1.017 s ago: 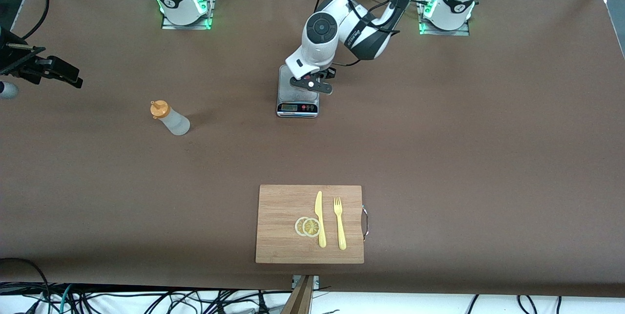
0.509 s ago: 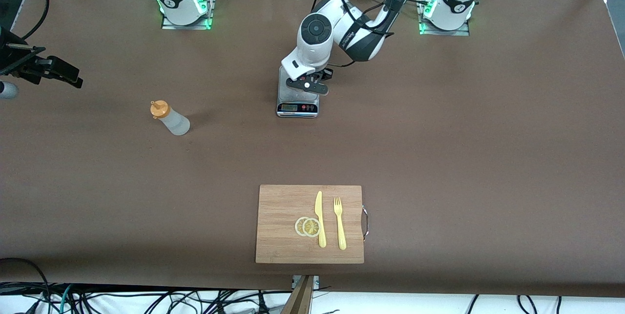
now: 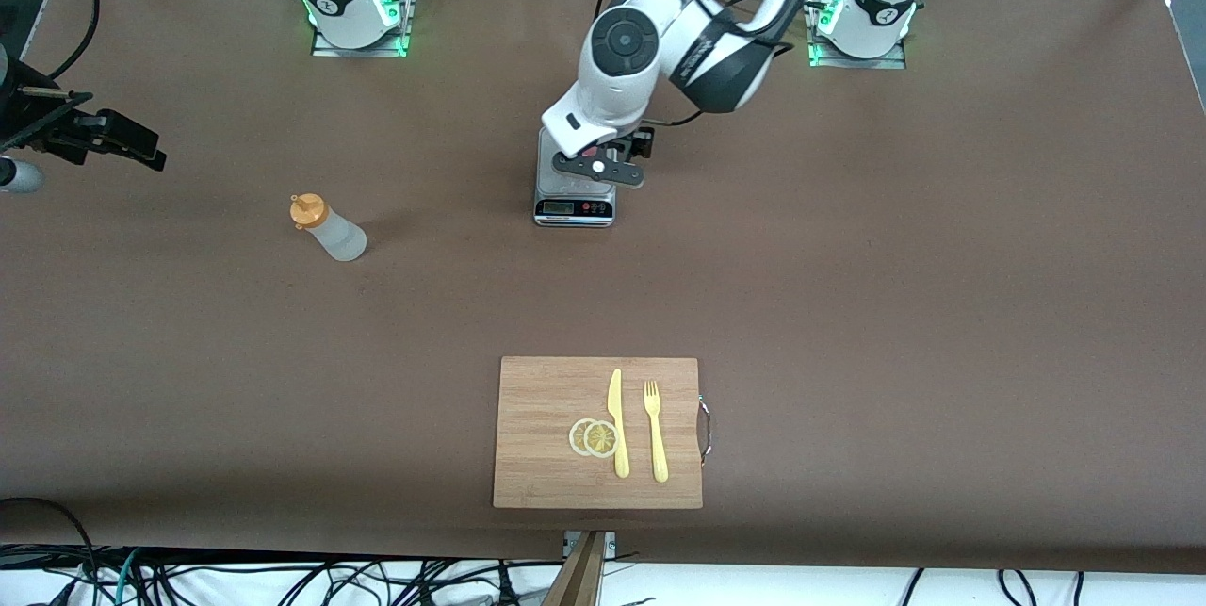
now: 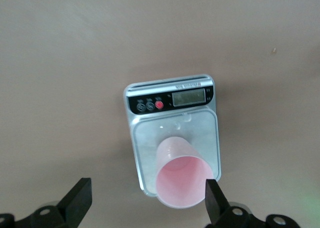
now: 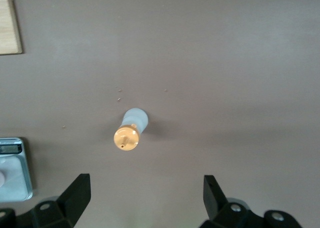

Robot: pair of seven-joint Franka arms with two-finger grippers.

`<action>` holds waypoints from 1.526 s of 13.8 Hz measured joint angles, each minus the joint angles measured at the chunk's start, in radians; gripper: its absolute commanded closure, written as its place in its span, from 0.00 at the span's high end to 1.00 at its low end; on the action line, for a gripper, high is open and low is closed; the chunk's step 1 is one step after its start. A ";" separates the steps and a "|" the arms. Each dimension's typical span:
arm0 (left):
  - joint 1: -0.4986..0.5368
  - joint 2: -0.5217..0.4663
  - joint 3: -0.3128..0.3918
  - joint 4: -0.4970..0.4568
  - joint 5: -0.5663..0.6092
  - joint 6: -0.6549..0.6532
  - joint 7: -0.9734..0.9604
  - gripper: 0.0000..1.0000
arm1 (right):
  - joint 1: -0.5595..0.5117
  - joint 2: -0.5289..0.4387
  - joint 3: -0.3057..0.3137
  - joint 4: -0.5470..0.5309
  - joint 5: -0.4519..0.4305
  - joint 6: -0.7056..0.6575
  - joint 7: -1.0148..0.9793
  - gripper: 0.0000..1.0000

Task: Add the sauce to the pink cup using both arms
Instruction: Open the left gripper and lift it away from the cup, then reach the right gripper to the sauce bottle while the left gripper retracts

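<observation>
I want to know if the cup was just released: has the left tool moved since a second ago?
Yes. The left tool has risen above the pink cup, staying over the scale, its fingers now open.

Both arms: glossy white shells with rounded joints, black band at the base collars, green status lights glowing at the base plates. Left arm (image 3: 716, 59) has a dark grey round cap on its elbow joint, a grey-black wrist section and black cables looping over it; left gripper (image 3: 599, 167) is black with a white dot on its crossbar. Right gripper (image 3: 94, 139) is matte black and blocky, fingers (image 5: 75, 195) black wedges with round screw heads below.
</observation>
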 measured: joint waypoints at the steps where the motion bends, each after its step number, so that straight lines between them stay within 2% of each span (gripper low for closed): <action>1: 0.012 -0.023 0.028 0.022 0.000 -0.036 0.002 1.00 | -0.001 0.009 -0.001 -0.002 0.006 -0.004 -0.048 1.00; 5: 0.044 -0.105 0.183 0.069 0.001 -0.177 0.013 1.00 | -0.026 0.065 -0.014 -0.003 0.018 -0.016 -0.425 1.00; 7: 0.108 -0.128 0.217 0.105 0.024 -0.265 0.022 1.00 | -0.052 0.103 -0.018 -0.004 0.066 -0.016 -0.623 1.00; 9: 0.207 -0.149 0.223 0.144 0.046 -0.339 0.077 1.00 | -0.085 0.158 -0.019 -0.007 0.139 -0.016 -0.849 1.00; 12: 0.354 -0.175 0.225 0.166 0.104 -0.393 0.264 1.00 | -0.170 0.253 -0.022 -0.008 0.263 -0.016 -1.207 1.00; 17: 0.546 -0.213 0.218 0.169 0.196 -0.444 0.495 1.00 | -0.339 0.435 -0.026 -0.015 0.537 -0.088 -1.777 1.00; 21: 0.686 -0.251 0.131 0.169 0.240 -0.468 0.558 1.00 | -0.412 0.599 -0.026 -0.016 0.679 -0.159 -2.096 1.00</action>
